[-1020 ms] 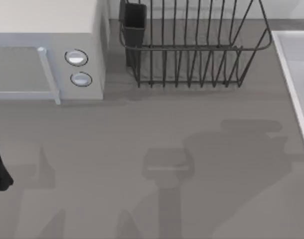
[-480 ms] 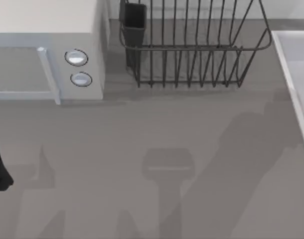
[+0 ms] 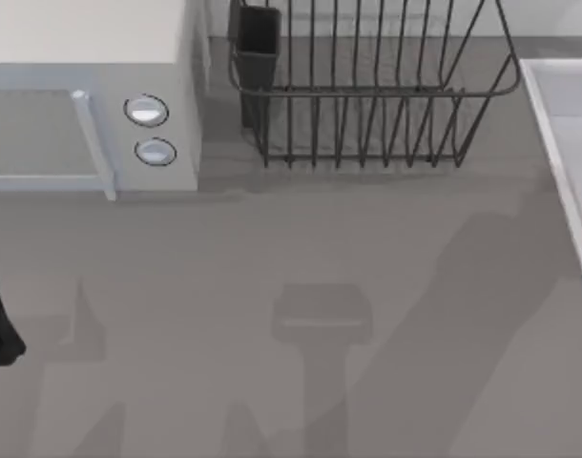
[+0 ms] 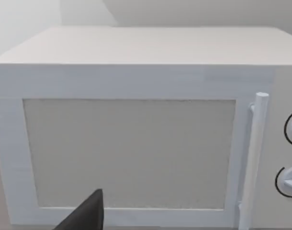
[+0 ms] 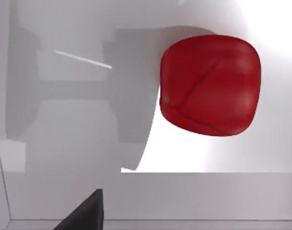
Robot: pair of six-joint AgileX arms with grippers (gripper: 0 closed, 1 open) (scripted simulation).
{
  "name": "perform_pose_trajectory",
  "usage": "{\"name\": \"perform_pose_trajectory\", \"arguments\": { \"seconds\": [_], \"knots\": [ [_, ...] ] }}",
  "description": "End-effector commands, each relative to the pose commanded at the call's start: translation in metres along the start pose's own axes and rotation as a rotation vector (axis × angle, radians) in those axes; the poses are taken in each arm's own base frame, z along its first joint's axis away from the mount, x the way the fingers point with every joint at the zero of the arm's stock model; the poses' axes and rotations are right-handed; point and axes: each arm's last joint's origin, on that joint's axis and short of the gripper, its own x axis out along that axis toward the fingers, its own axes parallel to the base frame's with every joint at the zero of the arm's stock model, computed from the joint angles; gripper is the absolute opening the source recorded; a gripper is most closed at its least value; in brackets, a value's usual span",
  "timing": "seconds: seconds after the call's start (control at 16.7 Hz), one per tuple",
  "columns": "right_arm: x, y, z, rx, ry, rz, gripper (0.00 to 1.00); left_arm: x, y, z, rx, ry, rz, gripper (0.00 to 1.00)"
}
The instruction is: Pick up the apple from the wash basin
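- Shadows have shifted: since a second ago the right arm's dark shadow on the table (image 3: 272,248) has swung away toward the wash basin (image 3: 556,114), while the microwave (image 3: 91,86) and dish rack (image 3: 367,95) have stayed put.
- From the right wrist view, the apple (image 5: 209,85) lies on the pale floor of the wash basin (image 5: 64,143), in bright light, apart from the basin wall nearest the camera.
- One dark fingertip of the right pincer (image 5: 86,213) shows at the frame's edge; I cannot tell whether that pincer is spread or clenched, and nothing sits in it.
- My left arm is parked beside the microwave (image 4: 131,143), a single pincer fingertip (image 4: 86,215) facing its door; its state I cannot tell either.
- As I judge it, the step in hand is the approach. To do it well I would centre the right pincer over the apple, straddle its widest part, descend slowly and keep off the basin wall before squeezing.
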Motion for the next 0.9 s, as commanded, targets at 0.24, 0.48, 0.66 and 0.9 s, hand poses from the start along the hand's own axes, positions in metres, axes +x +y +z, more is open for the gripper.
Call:
{"name": "perform_pose_trajectory", "arguments": {
  "seconds": [0.24, 0.48, 0.66, 0.9],
  "knots": [
    [0.055, -0.002, 0.005, 0.002, -0.004, -0.001, 1.00, 0.000, 0.000, 0.000, 0.000, 0.000, 0.000, 1.00],
    [0.116, -0.003, 0.003, 0.003, -0.012, -0.003, 1.00, 0.000, 0.000, 0.000, 0.000, 0.000, 0.000, 1.00],
    [0.138, -0.002, -0.002, 0.004, -0.002, 0.000, 1.00, 0.000, 0.000, 0.000, 0.000, 0.000, 0.000, 1.00],
    [0.139, -0.002, -0.002, 0.004, -0.002, 0.000, 1.00, 0.000, 0.000, 0.000, 0.000, 0.000, 0.000, 1.00]
  ]
}}
